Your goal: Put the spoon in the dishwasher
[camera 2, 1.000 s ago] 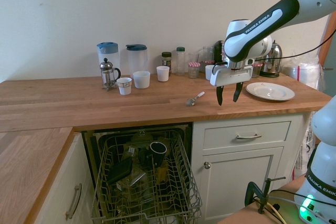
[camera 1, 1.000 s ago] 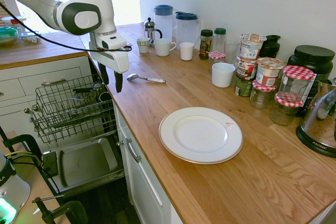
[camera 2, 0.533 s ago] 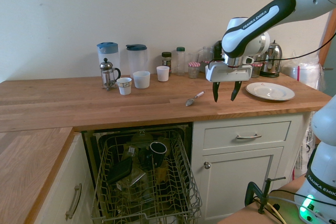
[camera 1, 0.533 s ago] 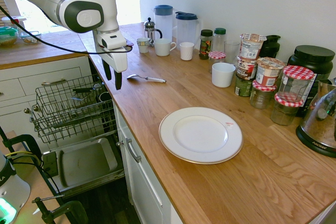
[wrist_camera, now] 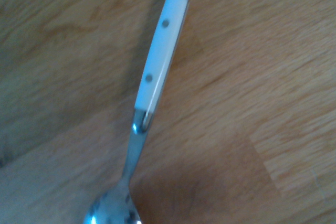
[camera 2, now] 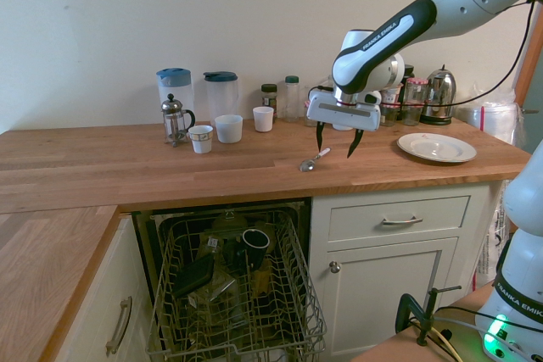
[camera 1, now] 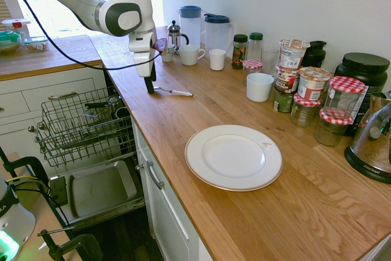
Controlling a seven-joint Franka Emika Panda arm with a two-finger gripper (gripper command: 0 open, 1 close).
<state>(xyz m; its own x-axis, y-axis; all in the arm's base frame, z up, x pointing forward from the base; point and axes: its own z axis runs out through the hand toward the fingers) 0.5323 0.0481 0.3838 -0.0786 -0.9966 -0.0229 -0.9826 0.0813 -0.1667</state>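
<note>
The spoon [camera 1: 173, 92] lies flat on the wooden counter, with a metal bowl and a white riveted handle [wrist_camera: 158, 64]. In the second exterior view the spoon [camera 2: 313, 160] points toward the wall. My gripper [camera 2: 337, 142] hangs open high above its handle end, holding nothing. In the first exterior view the gripper [camera 1: 149, 85] hides the spoon's bowl. The dishwasher stands open below the counter, its wire rack [camera 1: 78, 128] pulled out over the lowered door panel [camera 1: 98, 189]. Dark dishes sit in the rack [camera 2: 231, 290].
A white plate [camera 1: 233, 157] lies near the counter's front. Pitchers, a French press [camera 1: 175, 35], mugs [camera 1: 259, 86], jars and a kettle [camera 1: 372, 142] line the wall. White drawers [camera 2: 397, 219] sit beside the dishwasher.
The gripper has moved from the counter's front edge inward over the spoon, turning about its wrist. It stayed open. The spoon has not moved.
</note>
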